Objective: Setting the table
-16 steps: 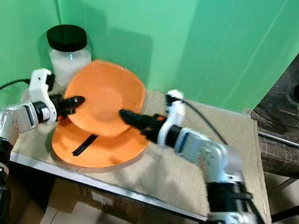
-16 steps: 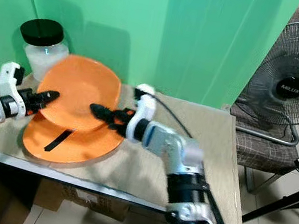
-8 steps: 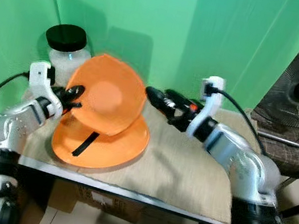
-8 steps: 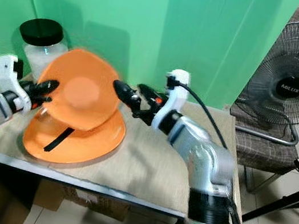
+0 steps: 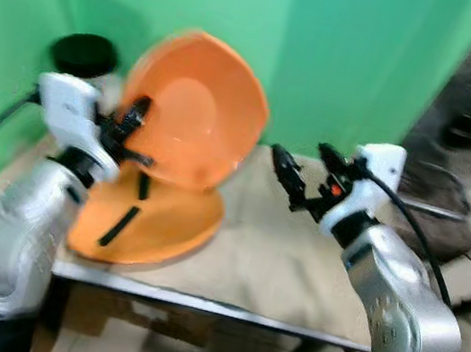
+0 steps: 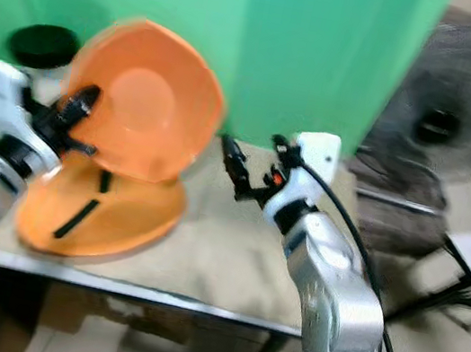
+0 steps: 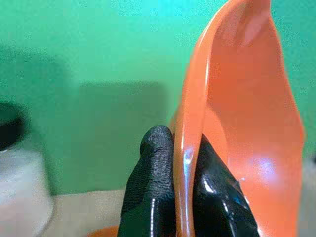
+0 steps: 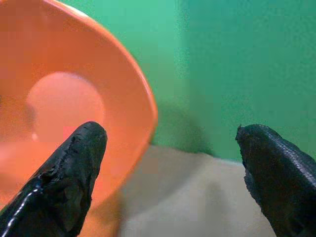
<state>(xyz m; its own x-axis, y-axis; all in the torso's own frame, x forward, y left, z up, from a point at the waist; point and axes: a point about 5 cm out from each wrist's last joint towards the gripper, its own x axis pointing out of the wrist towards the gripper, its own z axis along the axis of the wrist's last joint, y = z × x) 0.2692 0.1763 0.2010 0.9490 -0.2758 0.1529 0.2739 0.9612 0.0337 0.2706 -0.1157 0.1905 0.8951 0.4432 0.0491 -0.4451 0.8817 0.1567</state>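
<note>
step: orange bowl (image 5: 194,109) lifted off the lower plate (image 5: 149,225), tilted near upright over the table (image 5: 292,268)
left gripper (image 7: 173,190): clamped on its rim
right gripper (image 5: 300,180): spread wide, empty
next: carry it to a bare spot, level it

Table (image 5: 291,277), beige cloth cover: orange plate (image 5: 149,225) flat at left; black-lidded jar (image 5: 83,58) behind.

Black-lidded clear jar (image 5: 81,58) at table's back left corner; blurred floor fan (image 6: 462,134) right, beside green backdrop (image 5: 358,52).
</note>
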